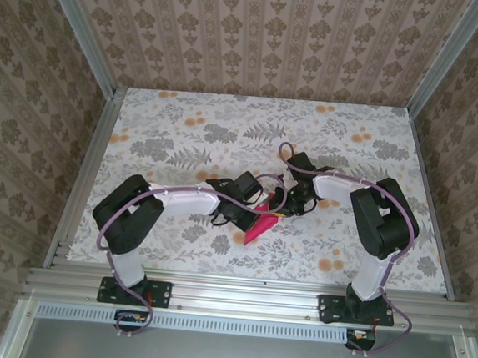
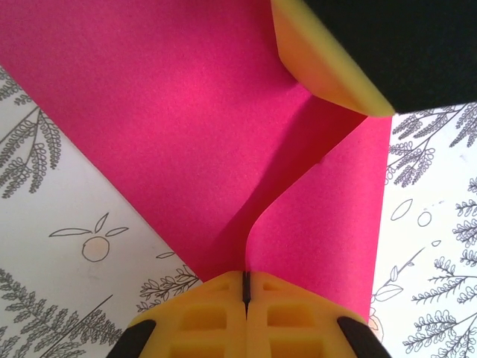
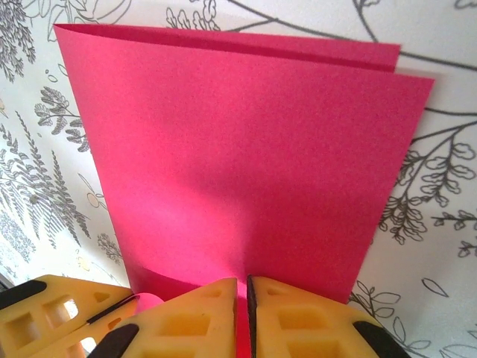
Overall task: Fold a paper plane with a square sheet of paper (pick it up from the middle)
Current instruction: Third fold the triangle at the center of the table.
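Floral tablecloth (image 1: 175,140), grey ferns and orange blossoms, covers the table; damask-patterned wallpaper (image 1: 260,38) closes three sides. Two arms stand on the near rail and reach in to mid-table. One square sheet of paper (image 1: 256,228) is held there by the left claw, doubled over, with two layers showing at the edge farthest from the right gripper (image 3: 242,294). The right claw's jaws are slightly open at the sheet's near edge. The left gripper (image 2: 244,282) is clamped on the paper, which curves away from its tips toward one yellow finger (image 2: 320,67) of the other claw beyond
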Action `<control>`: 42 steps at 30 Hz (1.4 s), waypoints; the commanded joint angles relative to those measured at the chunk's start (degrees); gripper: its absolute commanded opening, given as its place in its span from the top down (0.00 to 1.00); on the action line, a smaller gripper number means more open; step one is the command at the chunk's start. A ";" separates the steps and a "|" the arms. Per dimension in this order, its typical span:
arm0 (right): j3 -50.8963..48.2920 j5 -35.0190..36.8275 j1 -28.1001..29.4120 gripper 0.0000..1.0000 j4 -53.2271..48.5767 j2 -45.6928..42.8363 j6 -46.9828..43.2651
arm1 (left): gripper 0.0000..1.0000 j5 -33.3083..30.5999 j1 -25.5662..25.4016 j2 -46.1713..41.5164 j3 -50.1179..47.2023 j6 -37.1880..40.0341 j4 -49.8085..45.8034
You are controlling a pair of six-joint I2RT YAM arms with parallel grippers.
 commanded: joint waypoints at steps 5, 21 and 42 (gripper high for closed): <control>1.15 -0.25 0.29 0.84 -0.52 -0.05 1.02 | 1.00 -0.49 0.21 1.45 -0.04 0.72 0.23; -10.93 0.05 0.08 0.81 10.65 -14.75 12.12 | 0.99 0.53 0.19 1.75 0.15 1.08 0.38; -18.89 -3.26 5.39 0.86 24.85 -10.96 21.09 | 0.99 0.65 0.10 1.93 0.46 1.52 -0.54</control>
